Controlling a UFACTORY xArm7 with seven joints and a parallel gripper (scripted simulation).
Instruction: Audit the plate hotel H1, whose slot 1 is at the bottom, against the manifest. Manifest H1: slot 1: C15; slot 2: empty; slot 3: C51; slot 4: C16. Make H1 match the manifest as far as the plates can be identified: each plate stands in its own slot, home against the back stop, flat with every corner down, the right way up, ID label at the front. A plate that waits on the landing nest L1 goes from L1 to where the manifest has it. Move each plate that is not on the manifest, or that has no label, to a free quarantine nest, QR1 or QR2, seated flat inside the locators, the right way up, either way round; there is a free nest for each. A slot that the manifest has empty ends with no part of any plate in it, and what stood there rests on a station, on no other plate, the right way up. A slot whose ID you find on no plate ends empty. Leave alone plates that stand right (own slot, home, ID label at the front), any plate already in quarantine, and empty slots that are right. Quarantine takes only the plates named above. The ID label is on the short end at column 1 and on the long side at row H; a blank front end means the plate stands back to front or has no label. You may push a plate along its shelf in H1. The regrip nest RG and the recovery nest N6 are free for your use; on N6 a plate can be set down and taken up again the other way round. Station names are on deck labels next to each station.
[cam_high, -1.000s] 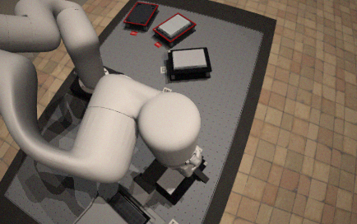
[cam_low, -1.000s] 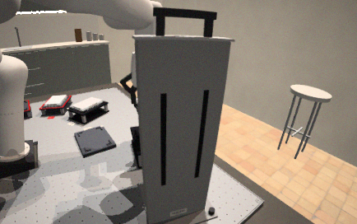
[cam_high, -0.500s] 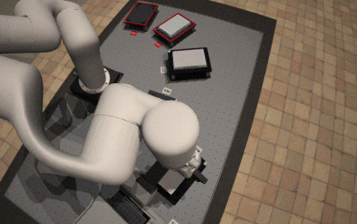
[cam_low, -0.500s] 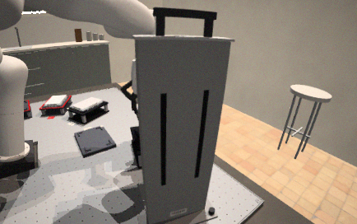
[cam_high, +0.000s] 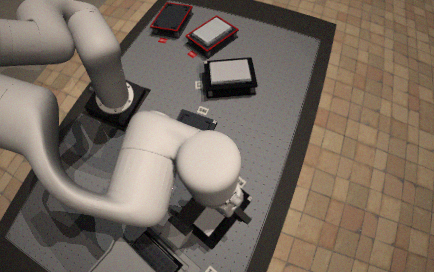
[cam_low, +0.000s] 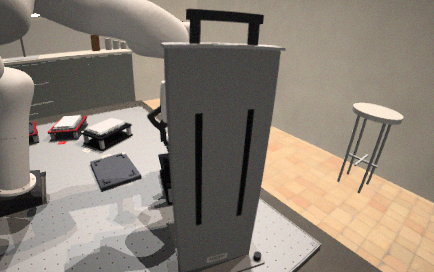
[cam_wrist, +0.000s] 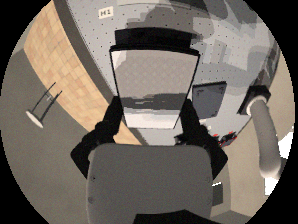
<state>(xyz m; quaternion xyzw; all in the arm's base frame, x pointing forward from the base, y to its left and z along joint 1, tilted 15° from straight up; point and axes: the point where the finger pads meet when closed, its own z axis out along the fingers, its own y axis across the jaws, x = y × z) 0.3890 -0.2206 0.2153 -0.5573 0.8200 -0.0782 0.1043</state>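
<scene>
My gripper (cam_high: 226, 209) is shut on a grey plate (cam_high: 209, 219), gripping it across its width. The wrist view shows the plate (cam_wrist: 154, 84) between the two dark fingers. The plate hangs low over a black nest (cam_high: 216, 231) next to the plate hotel H1 (cam_high: 150, 254). I cannot tell whether it touches the nest. The exterior view shows the hotel (cam_low: 222, 150) from behind as a tall grey box, so its slots are hidden. No label can be read on the held plate.
Two red-edged quarantine nests stand at the far end: one (cam_high: 171, 16) looks dark, the other (cam_high: 212, 32) carries a grey plate. A black nest (cam_high: 230, 73) holds another grey plate. A flat dark nest (cam_high: 197, 118) lies mid-deck. The arm's links cover the deck's left side.
</scene>
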